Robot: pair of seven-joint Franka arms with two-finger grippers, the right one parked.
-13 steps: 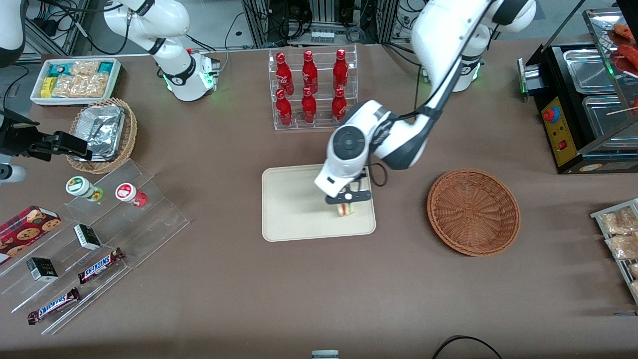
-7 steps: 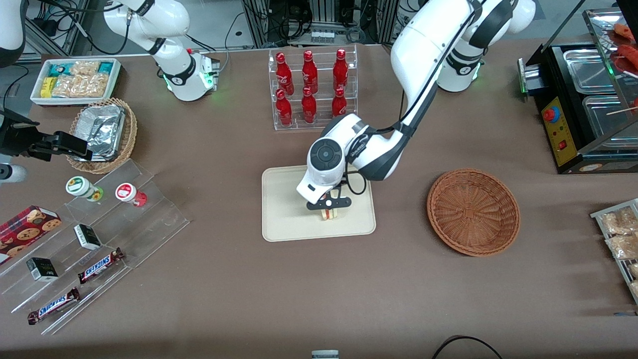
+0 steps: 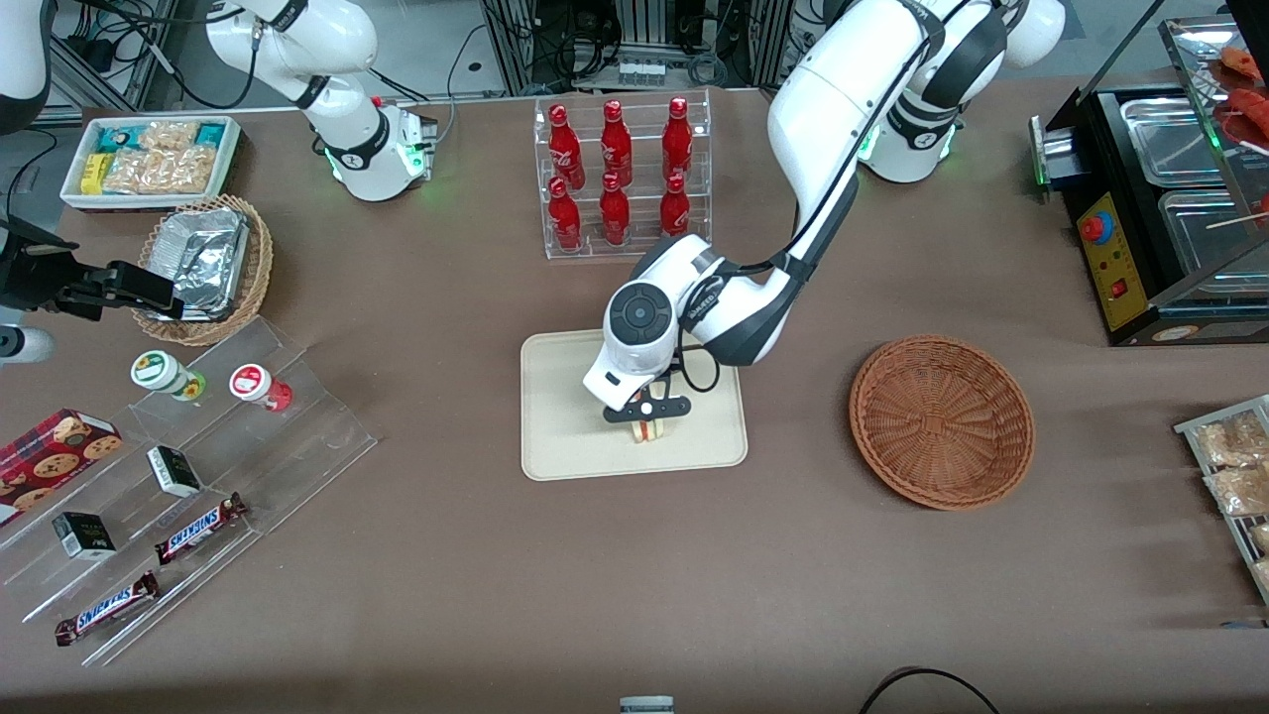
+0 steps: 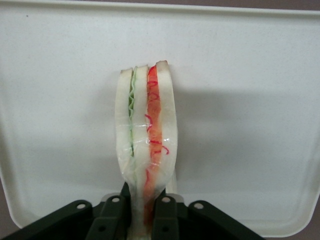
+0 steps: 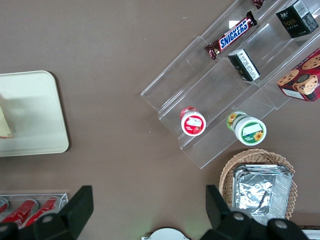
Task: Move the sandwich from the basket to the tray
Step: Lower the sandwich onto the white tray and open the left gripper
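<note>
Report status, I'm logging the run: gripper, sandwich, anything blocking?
Gripper shut on sandwich, over tray. Basket empty. Nothing blocking.

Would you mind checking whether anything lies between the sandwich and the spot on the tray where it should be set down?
Nothing visible does. The gripper is shut on the sandwich directly above the tray, and the tray surface around it shows bare. The basket sits off toward the working arm's end.
</note>
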